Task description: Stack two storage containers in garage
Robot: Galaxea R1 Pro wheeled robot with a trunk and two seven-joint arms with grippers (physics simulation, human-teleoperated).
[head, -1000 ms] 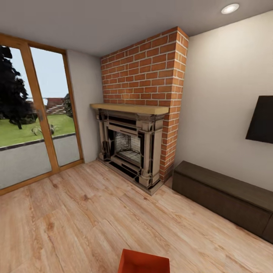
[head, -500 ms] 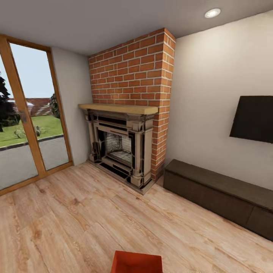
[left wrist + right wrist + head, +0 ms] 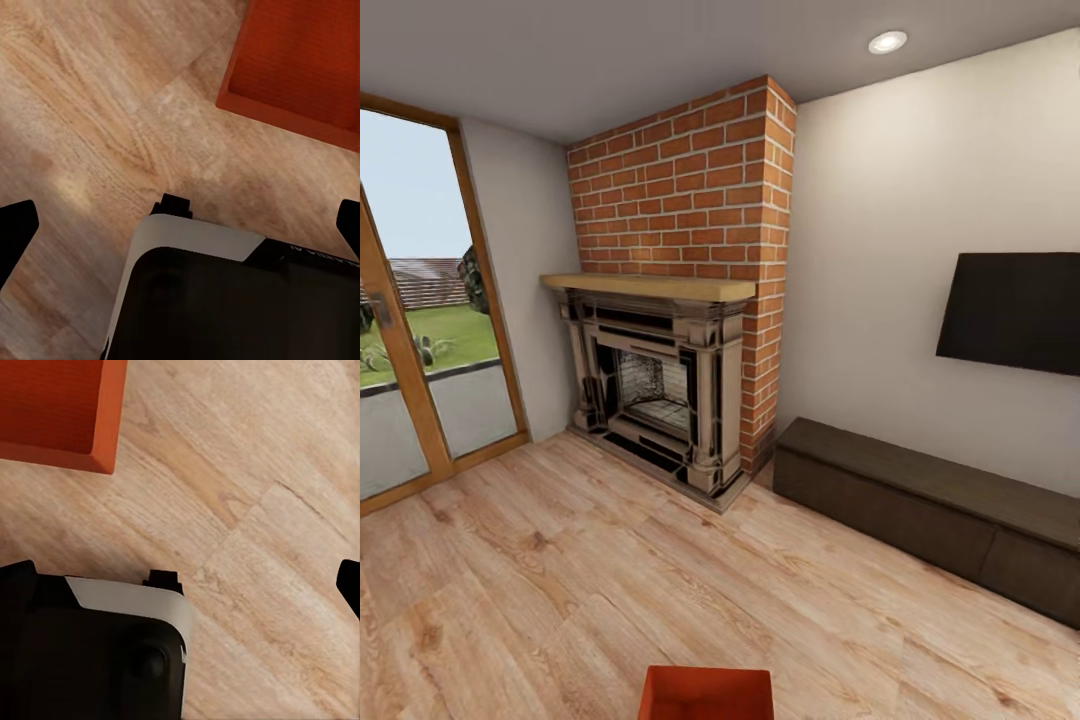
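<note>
- Left gripper (image 3: 180, 225): fingers spread wide apart, dark tips at the two opposite edges of the left wrist view; nothing between them. It hangs above the wood floor (image 3: 90, 112).
- Right gripper (image 3: 184, 581): fingers likewise wide apart, holding nothing, above the same plank floor (image 3: 262, 510).
- Storage container (image 3: 707, 694): orange-red tub sitting on the wood floor of the living room, at the bottom edge of the head view, cut off by the frame. Open side up.
- Left wrist view: a corner of the container (image 3: 300, 67) lies on the planks, apart from the gripper; fine ribbing visible inside.
- Right wrist view: a corner of the container (image 3: 56, 409), also clear of the fingers.
- A rounded black and white part of the robot's body (image 3: 225, 300) sits under each wrist camera.
- Room: red-brick fireplace (image 3: 660, 400) with a wooden mantel and beige and black surround, ahead and left.
- Long low dark-brown bench (image 3: 930, 515) against the wall to the right of the fireplace; black TV (image 3: 1015, 312) mounted above it.
- Wood-framed glass door (image 3: 410, 350) on the left, lawn outside.
- Round ceiling light (image 3: 887, 41) above.
</note>
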